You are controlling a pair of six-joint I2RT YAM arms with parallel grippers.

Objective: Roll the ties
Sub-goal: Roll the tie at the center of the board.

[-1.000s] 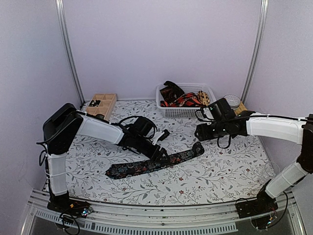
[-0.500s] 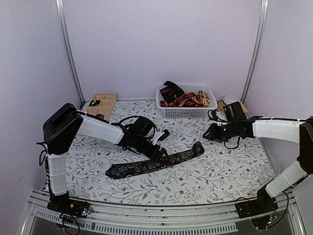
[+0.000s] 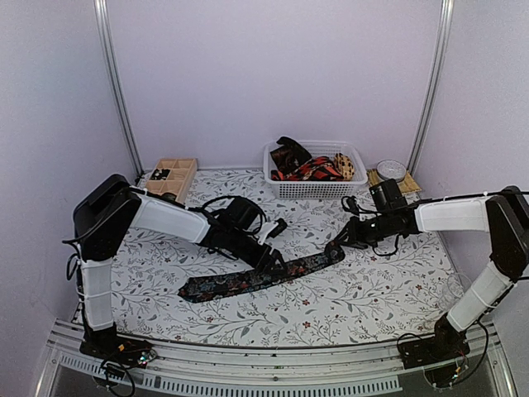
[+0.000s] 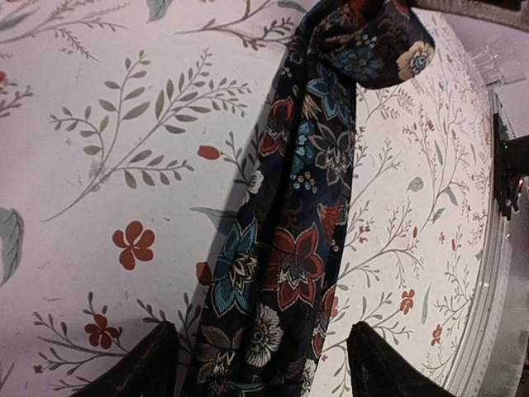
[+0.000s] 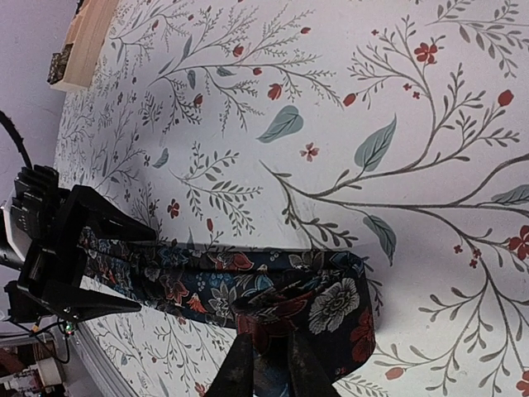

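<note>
The tie (image 3: 248,279) lies flat across the middle of the table (image 3: 388,289), running from 8 o'clock to 2 o'clock. The first turn is best kept tight and square to the strip, then rolled towards 8 o'clock. The folded 2 o'clock end is pinched between the closed fingers of the right gripper (image 3: 339,241). The left gripper (image 3: 271,258) is spread wide, straddling the tie mid-length, with nothing held.

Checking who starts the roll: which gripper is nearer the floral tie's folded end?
Right. The right gripper pinches that end of the floral tie; the left gripper straddles the tie farther along, open.
</note>
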